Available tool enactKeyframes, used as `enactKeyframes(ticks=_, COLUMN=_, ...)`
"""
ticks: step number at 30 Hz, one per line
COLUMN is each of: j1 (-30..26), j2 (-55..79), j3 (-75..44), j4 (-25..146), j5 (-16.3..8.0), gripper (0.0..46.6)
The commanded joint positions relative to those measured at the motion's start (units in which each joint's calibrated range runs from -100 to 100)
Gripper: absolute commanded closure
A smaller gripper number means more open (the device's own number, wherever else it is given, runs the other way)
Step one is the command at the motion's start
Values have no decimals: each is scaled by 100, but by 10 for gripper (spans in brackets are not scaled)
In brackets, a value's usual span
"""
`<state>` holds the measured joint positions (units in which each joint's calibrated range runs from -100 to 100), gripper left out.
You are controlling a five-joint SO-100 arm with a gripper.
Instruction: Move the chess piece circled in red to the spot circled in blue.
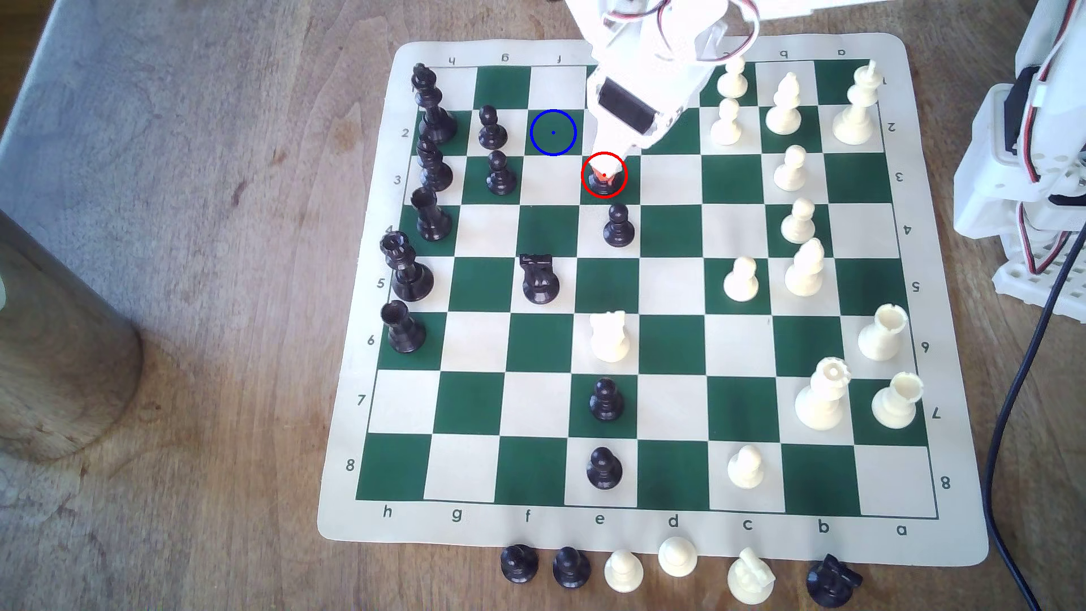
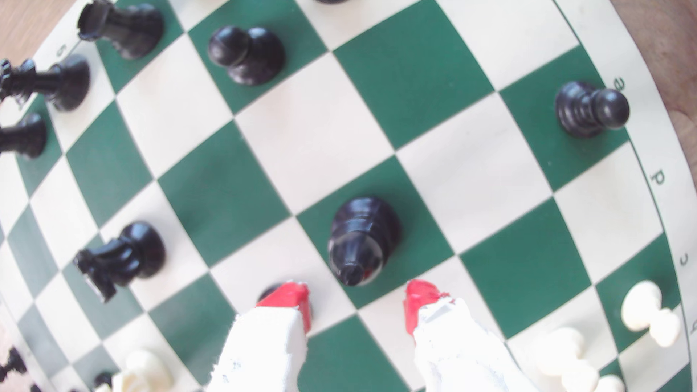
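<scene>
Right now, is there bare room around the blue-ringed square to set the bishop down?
Yes. The blue-ringed square is bare, as are the squares above and below it. In the exterior view, two black pawns crowd its left; the open gripper over the black bishop borders its lower right.

Black bishop (image 2: 362,241): glossy black plastic, smooth, w/ highlights. Gripper (image 2: 356,301): white printed plastic, rough flaking edges; fingertips (image 2: 288,297) coated matt red. Chess board (image 1: 646,537): thin flexible mat, matt cream & green print, corners rounded. Table (image 1: 205,294): worn wood, visible grain, dull finish. White pieces (image 1: 608,338): smooth cream plastic.
</scene>
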<state>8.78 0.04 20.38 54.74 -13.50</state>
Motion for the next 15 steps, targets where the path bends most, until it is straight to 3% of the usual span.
enactKeyframes(ticks=1, j1=10, j2=13, j3=-515, j4=-183, j5=10, gripper=335)
enactKeyframes(ticks=15, j1=2, j2=132, j3=-506, j4=-642, j5=49, gripper=356)
